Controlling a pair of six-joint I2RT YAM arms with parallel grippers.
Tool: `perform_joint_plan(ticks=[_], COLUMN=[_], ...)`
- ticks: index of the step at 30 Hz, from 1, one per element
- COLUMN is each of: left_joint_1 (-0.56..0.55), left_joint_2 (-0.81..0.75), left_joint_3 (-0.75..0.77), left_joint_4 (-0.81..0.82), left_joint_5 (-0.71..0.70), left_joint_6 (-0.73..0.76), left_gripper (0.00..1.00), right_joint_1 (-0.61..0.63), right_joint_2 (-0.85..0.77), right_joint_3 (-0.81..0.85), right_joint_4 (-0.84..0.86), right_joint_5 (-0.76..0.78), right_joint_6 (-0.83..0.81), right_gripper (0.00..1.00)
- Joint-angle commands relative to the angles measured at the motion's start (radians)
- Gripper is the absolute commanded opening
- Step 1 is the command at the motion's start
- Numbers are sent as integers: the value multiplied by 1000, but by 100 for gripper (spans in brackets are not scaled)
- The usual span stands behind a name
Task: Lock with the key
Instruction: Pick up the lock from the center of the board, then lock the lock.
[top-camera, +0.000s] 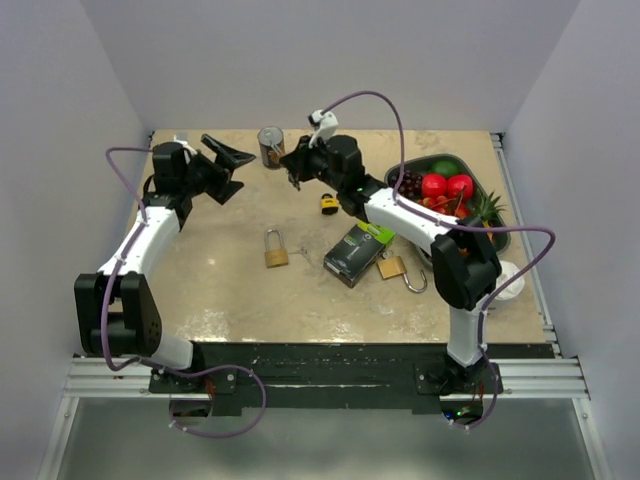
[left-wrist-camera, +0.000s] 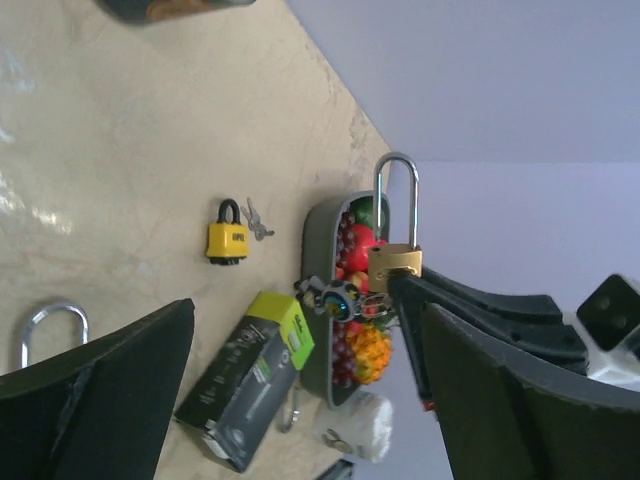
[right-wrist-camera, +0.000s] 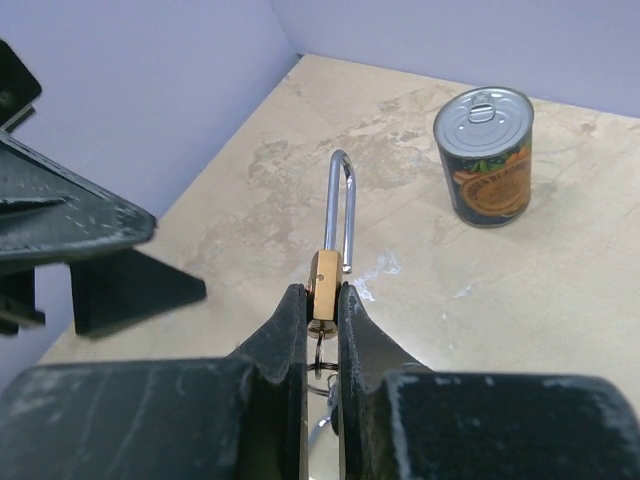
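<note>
My right gripper (right-wrist-camera: 320, 303): clamped on brass padlock (right-wrist-camera: 324, 279), open shackle presented outward | my left gripper (top-camera: 230, 170): gaping wide, probably to assist.

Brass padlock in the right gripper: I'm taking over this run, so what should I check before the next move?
1. Right gripper shut on the brass padlock: ok.
2. Left gripper open, apart from the padlock: ok.
3. Shackle pushed home: not ok, its free leg seems to end beside the body.
4. Key ring hangs under the padlock; key seated in the keyhole: cannot tell.
5. Can apart from the padlock: ok.
</note>
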Motion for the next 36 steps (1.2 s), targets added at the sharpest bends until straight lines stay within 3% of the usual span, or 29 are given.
perform_joint_plan(ticks=[1,5,6,8,12,13,14,17,20,27,31,36], left_joint_1=[45,44,44,44,42,41,38,26,-25,-97,-125,-139], left_joint_2=[-32,-42,-51,-55,-25,-22,-24,-41,-45,-67,-104,-163], left_joint_3=[47,103,108,144,255,288,296,299,298,298,258,191], left_joint_4=[130,160,150,9,-356,-506,-560,-718,-797,-795,-670,-477], left_joint_5=[159,466,525,646,754,766,776,811,805,843,825,799], left_joint_6=[292,652,817,993,1531,1631,1781,2007,2093,2080,1970,1776], left_gripper=[99,99,99,99,97,95,88,79,72,60,57,45], right_joint_1=[-56,-107,-116,-122,-122,-122,-122,-122,-121,-116,-110,-90], right_joint_2=[-119,-170,-182,-222,-291,-306,-341,-398,-433,-469,-487,-501], right_joint_3=[-34,-91,-102,-128,-143,-149,-155,-178,-191,-203,-209,-223], right_joint_4=[89,119,122,110,-44,-72,-121,-216,-263,-349,-393,-393], right_joint_5=[-265,-512,-555,-677,-816,-827,-838,-867,-893,-904,-899,-891], right_joint_6=[12,-10,-42,-95,-290,-324,-359,-491,-565,-694,-749,-763], right_gripper=[0,0,0,0,0,0,0,0,0,0,0,0])
